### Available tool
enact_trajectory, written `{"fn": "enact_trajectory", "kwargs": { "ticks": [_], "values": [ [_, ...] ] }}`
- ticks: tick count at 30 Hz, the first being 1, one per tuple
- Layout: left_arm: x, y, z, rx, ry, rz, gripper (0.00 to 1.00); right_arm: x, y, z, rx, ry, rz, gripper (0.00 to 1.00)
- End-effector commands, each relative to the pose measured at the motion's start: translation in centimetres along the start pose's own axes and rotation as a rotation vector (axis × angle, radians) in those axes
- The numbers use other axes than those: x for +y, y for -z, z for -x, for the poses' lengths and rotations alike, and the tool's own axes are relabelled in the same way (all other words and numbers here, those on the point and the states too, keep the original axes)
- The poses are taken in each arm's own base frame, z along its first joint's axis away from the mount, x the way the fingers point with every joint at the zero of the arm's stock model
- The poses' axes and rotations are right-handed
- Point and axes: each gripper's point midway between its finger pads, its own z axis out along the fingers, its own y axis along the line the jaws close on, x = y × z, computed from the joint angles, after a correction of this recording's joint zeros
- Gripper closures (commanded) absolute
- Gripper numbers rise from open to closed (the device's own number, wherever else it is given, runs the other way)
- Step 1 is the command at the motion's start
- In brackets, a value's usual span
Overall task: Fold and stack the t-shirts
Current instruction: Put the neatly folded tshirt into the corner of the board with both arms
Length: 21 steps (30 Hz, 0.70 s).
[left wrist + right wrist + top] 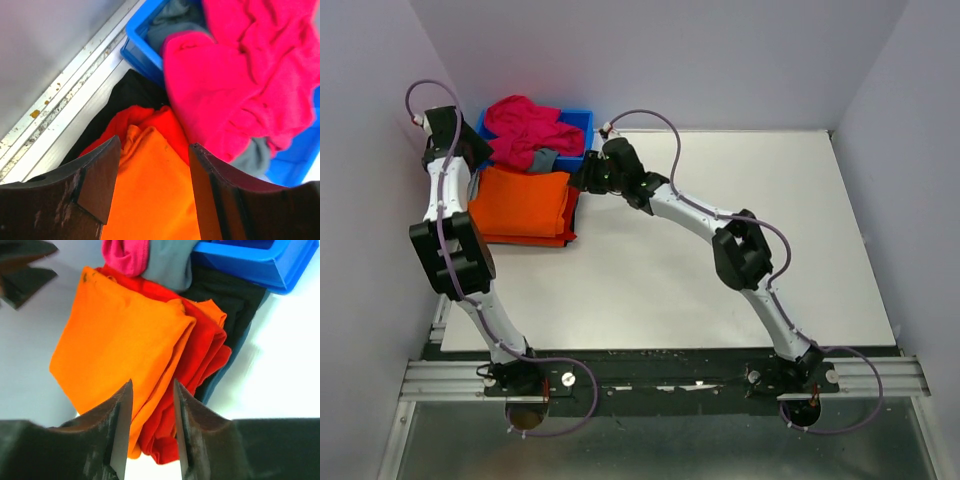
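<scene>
Left gripper [155, 145] hangs over the orange t-shirt [520, 200], folded at the table's [720, 290] far-left corner, its fingers spread wide and gripping nothing. Right gripper [152, 385] sits at that shirt's right edge, fingers parted more narrowly, nothing pinched. The red t-shirt [205, 347] lies folded underneath, and the magenta t-shirt [525, 125] is heaped in the blue bin [582, 120] just behind.

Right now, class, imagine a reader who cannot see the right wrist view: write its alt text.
A folded orange t-shirt lies on a red t-shirt and black cloth on the white table. The right gripper, open, hovers over their edge; a blue bin, pink t-shirt and grey cloth lie beyond.
</scene>
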Motion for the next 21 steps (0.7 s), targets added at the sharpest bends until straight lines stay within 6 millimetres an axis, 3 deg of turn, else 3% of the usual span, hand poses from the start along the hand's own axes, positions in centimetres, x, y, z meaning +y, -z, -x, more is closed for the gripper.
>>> {"fn": "enact_trajectory", "kwargs": {
  "ticks": [1,3,5,7,11,17,21],
  "values": [
    [-2.9,7.9,5.8,-0.163,0.007,-0.095,0.32,6.2,3.3,2.5,-0.054,0.071,0.117,0.63],
    [-2.8,9.6,5.2,-0.154,0.039,-0.096,0.44,8.1,3.4,1.3,-0.014,0.07,0.177,0.77],
    [-2.3,10.1,3.7,-0.111,0.07,-0.09,0.75,9.8,3.1,-0.3,0.032,0.05,0.226,0.95],
    [-2.3,9.8,1.7,-0.05,0.09,-0.117,0.99,10.5,2.5,-2.2,0.071,0.021,0.243,0.99],
    [-1.6,6.9,-1.9,0.036,0.128,-0.122,1.0,10.9,0.6,-5.2,0.122,-0.102,0.297,0.99],
    [0.5,-1.2,-7.2,0.165,0.15,-0.085,1.0,6.2,-4.1,-9.8,0.173,-0.396,0.212,0.99],
    [1.3,-4.8,-10.6,0.234,0.15,-0.102,1.0,2.3,-5.2,-12.4,0.212,-0.511,0.112,0.99]
  ]
}}
